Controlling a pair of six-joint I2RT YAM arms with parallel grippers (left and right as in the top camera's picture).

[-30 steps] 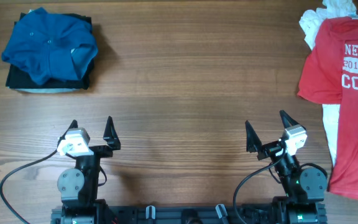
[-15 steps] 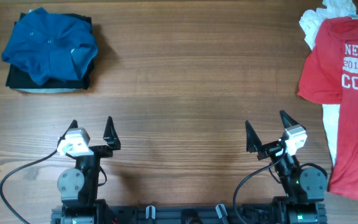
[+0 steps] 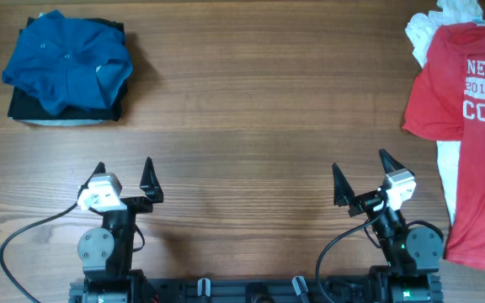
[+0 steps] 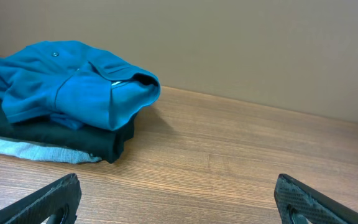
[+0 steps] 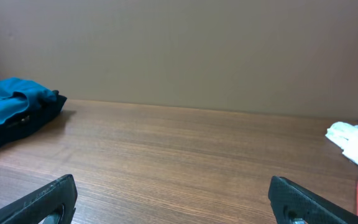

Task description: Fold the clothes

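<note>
A red T-shirt (image 3: 470, 126) with white lettering lies spread at the table's right edge, on top of white clothes (image 3: 432, 25). A blue garment (image 3: 67, 61) sits folded on a dark one (image 3: 23, 105) and a pale one at the far left; the left wrist view shows this stack (image 4: 73, 93) close ahead. My left gripper (image 3: 123, 174) stands open near the front edge, holding nothing. My right gripper (image 3: 362, 172) is open too, left of the red shirt, jaws wide and bare. In the right wrist view the white cloth (image 5: 353, 140) shows at the right.
The wooden table (image 3: 251, 109) stretches between the two piles. Black cables (image 3: 23, 240) run from the arm bases at the front edge. A plain wall (image 5: 179, 50) stands behind the table's far edge.
</note>
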